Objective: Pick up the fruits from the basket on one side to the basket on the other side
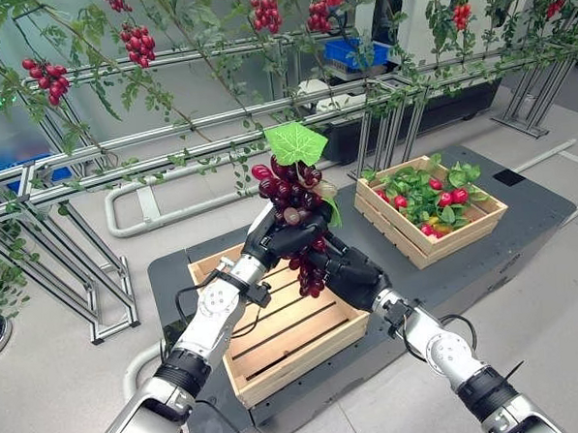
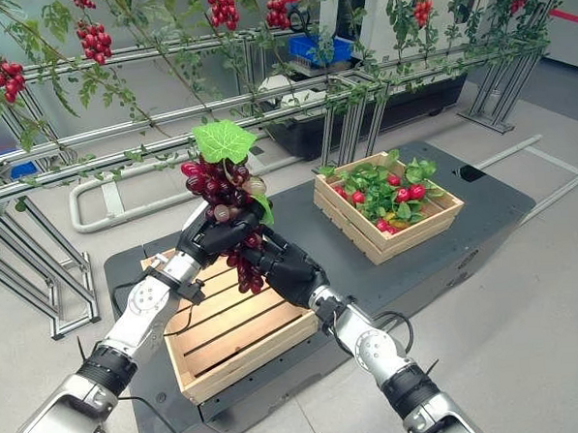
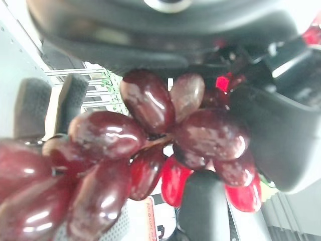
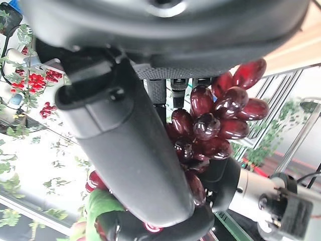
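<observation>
Left eye view: dark red grape bunch [image 1: 290, 202] topped by a green leaf [image 1: 296, 142], held up in the air above the near crate [image 1: 277, 358], a slatted wooden box with nothing in it, at about 6 o'clock on the dark bench [image 1: 522, 226]. Left hand [image 1: 271, 237] coming in from 7 o'clock, fingers curled round the bunch's middle; right hand [image 1: 345, 268] coming in from 5 o'clock, just beside the left, fingers open at the lower grapes. Second wooden crate [image 1: 407, 239] at about 2 o'clock, well apart from the first, filled with leaves and red fruits [image 1: 447, 197]. Metal trellis rails [image 1: 169, 155] behind the bench, hung with vines and red berry clusters [image 1: 139, 42]. Right eye view: same scene, bunch between both hands over the far edge of the near crate, far crate at 2 o'clock. Left wrist view: glossy dark red grapes [image 3: 150, 135] pressed close against the dark palm, fingers [image 3: 200, 206] wrapped about them. Right wrist view: thumb [image 4: 125, 145] lying across the bunch, grapes [image 4: 215, 120] showing past it, left wrist [image 4: 271, 201] just beyond at 4 o'clock.
</observation>
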### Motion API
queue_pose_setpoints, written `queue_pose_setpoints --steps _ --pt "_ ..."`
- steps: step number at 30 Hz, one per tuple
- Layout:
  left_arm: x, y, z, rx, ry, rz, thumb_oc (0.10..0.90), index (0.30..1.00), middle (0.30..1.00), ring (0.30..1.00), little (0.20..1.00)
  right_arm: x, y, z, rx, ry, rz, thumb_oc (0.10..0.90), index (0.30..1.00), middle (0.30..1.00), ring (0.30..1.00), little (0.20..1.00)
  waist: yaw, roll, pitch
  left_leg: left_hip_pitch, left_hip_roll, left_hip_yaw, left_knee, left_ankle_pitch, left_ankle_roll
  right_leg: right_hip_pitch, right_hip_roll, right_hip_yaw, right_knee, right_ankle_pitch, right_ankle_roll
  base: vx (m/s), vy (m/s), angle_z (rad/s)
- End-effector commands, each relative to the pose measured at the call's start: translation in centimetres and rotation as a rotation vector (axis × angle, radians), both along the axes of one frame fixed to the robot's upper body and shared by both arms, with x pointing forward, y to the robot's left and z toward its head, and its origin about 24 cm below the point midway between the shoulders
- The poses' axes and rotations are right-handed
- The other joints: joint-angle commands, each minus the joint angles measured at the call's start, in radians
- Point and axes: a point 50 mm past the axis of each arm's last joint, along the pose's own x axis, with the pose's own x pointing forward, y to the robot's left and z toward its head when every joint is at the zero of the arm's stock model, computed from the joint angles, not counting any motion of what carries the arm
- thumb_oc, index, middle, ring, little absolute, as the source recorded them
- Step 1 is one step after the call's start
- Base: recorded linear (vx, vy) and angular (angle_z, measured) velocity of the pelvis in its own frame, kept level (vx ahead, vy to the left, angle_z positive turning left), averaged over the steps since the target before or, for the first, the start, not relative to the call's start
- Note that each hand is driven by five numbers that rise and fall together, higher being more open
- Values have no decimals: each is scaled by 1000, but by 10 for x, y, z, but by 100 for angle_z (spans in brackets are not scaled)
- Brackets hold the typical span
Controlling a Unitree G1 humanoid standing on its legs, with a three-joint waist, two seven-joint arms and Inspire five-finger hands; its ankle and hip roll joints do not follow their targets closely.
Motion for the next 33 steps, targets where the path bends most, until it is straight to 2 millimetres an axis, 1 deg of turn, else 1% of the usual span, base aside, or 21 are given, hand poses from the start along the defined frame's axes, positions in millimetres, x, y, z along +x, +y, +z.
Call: queue_pose_setpoints --steps 1,3,5,8,14,18,21,24,28,29,30,31,33 --pt "-11 -76 -10 104 -44 -336 400 300 300 300 300 7 79 116 472 -496 238 800 900 900 900 900 1 2 -50 4 -8 -17 1 -144 -8 -13 -2 27 2 -65 -13 0 0 0" --pt "-13 -79 -15 137 -44 -347 400 300 300 300 300 9 79 117 434 -510 230 800 900 900 900 900 -1 1 -48 3 -9 -17 1 -144 -8 -15 -1 30 2 -65 -12 0 0 0" --pt "-14 -79 -16 153 -50 -352 400 300 300 300 300 10 78 116 399 -518 224 800 900 900 900 900 -3 0 -47 1 -9 -16 1 -144 -7 -18 0 32 2 -64 -12 0 0 0" --pt "-13 -81 -14 183 -73 -361 400 300 300 300 300 15 73 113 312 -537 205 800 900 900 900 900 -6 -3 -44 -2 -8 -15 1 -143 -8 -21 1 34 2 -63 -12 0 0 0" --pt "-16 -85 -14 270 -120 -396 400 300 300 300 300 19 66 113 243 -558 181 800 900 900 900 900 -10 -6 -42 -1 -6 -13 1 -142 -9 -21 2 35 2 -62 -11 0 0 0" --pt "-18 -86 -16 372 -169 -422 400 300 300 300 300 20 65 114 219 -569 176 800 900 900 900 900 -14 -4 -43 0 -5 -11 1 -142 -8 -22 2 39 2 -62 -11 0 0 0" --pt "-20 -87 -17 513 -258 -451 400 300 300 300 300 21 64 114 210 -571 169 800 900 900 900 900 -17 -1 -43 -1 -4 -8 1 -141 -7 -24 3 42 2 -61 -10 0 0 0" --pt "-19 -88 -13 556 -290 -455 400 300 300 300 300 22 64 116 210 -577 154 800 900 900 900 900 -21 2 -42 -3 -5 -8 1 -140 -7 -27 2 45 2 -59 -7 0 0 0" --pt "-17 -90 -10 586 -323 -440 400 300 300 300 300 22 64 116 255 -566 142 800 900 900 900 900 -22 5 -40 -3 -4 -5 1 -140 -6 -29 1 47 2 -57 -5 0 0 0" --pt "-17 -90 -10 580 -322 -429 400 300 300 300 300 22 64 117 305 -543 137 596 594 594 594 594 -23 5 -40 -3 -4 -6 1 -140 -6 -29 0 47 2 -56 -5 0 2 -3" --pt "-16 -90 -10 572 -319 -422 400 300 300 300 300 22 63 117 327 -537 126 536 505 505 505 505 -23 6 -40 -3 -5 -7 1 -141 -5 -29 1 48 2 -57 -5 0 0 0" --pt "-16 -90 -10 570 -318 -419 400 300 300 300 300 22 63 117 332 -535 121 400 300 300 300 300 -23 6 -41 -3 -5 -7 1 -141 -5 -30 1 48 2 -57 -5 0 0 0" --pt "-16 -91 -10 554 -312 -408 400 300 300 300 300 22 63 118 358 -528 99 400 300 300 300 300 -23 7 -41 -4 -5 -8 1 -141 -4 -31 1 49 2 -56 -5 0 0 0"
